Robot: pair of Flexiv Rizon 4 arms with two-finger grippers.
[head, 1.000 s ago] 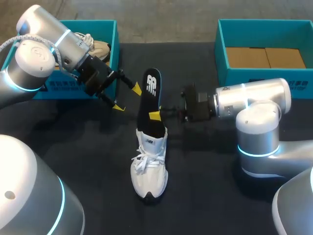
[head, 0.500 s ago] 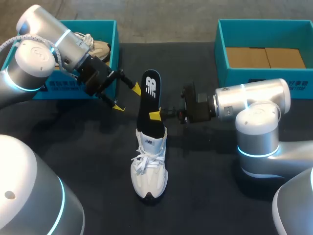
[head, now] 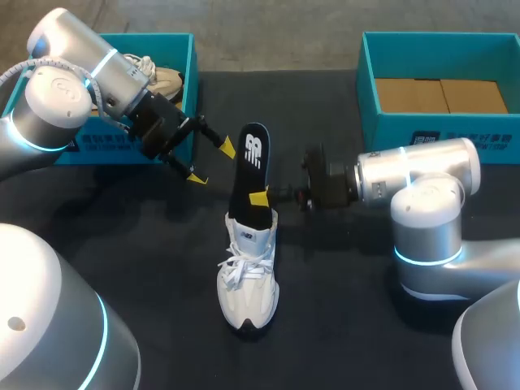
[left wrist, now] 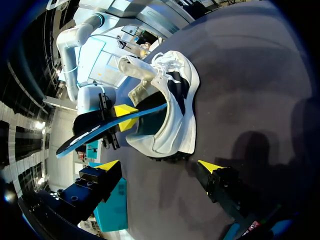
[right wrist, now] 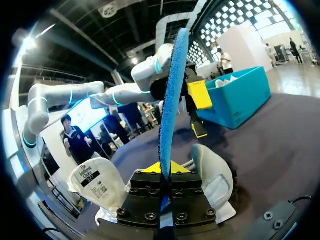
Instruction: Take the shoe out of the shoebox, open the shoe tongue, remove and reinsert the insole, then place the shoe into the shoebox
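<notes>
dark bench spreads under both arms, a teal box at each far corner. your white shoe stands on its sole mid-bench, outside both boxes, toe toward the robot. the insole rises steeply from the shoe's opening, black on top and blue underneath. your right claw is pinched tight on the insole's lower part, just above the shoe's collar. your left claw hangs wide open with nothing in it, beside the insole's upper end and apart from it, near the left box. that box holds a beige shoe; the right box shows a cardboard floor.
</notes>
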